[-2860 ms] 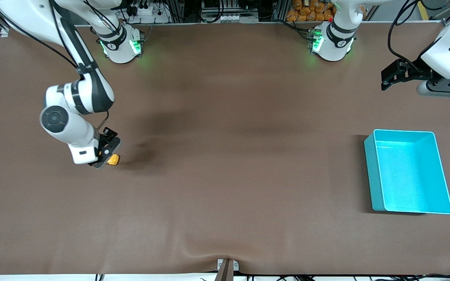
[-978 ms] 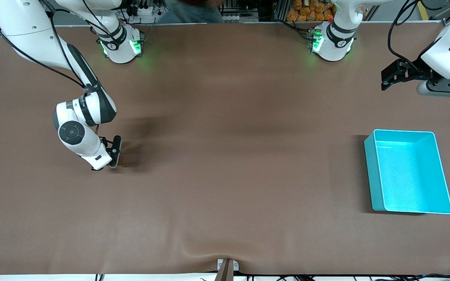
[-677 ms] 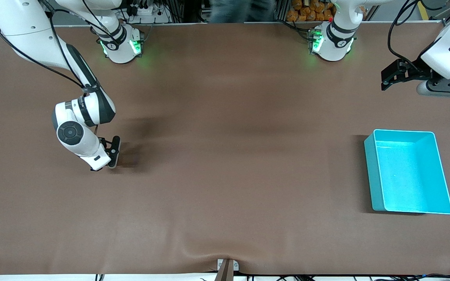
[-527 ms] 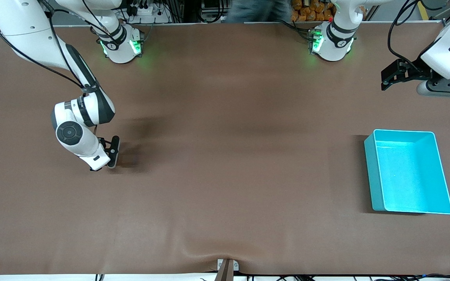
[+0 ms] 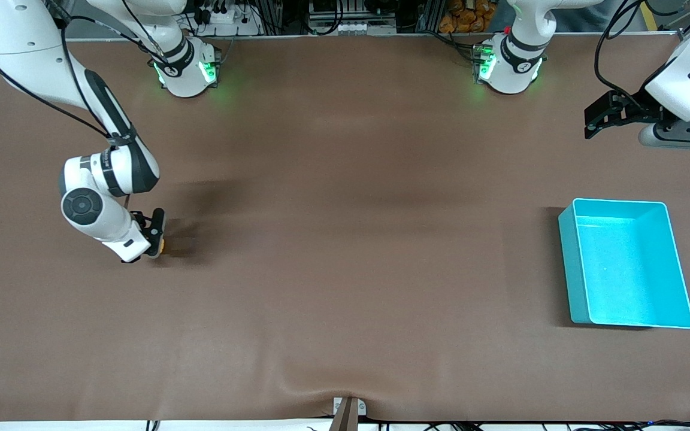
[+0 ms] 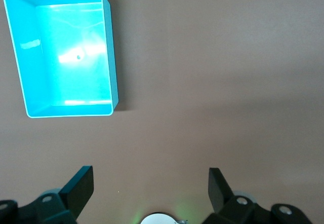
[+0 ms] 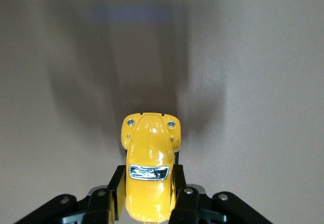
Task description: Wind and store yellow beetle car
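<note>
The car sits clamped in our right gripper, which has dragged it back toward the right arm's table end; we judge winding underway. Our left gripper waits wide open, holding nothing, well apart from the bin.

Both arms are glossy white with dark grey joint bands, black cables looped along them and green lights glowing at their round bases; the right claw and left claw are black

yellow beetle car rear cut off
</note>
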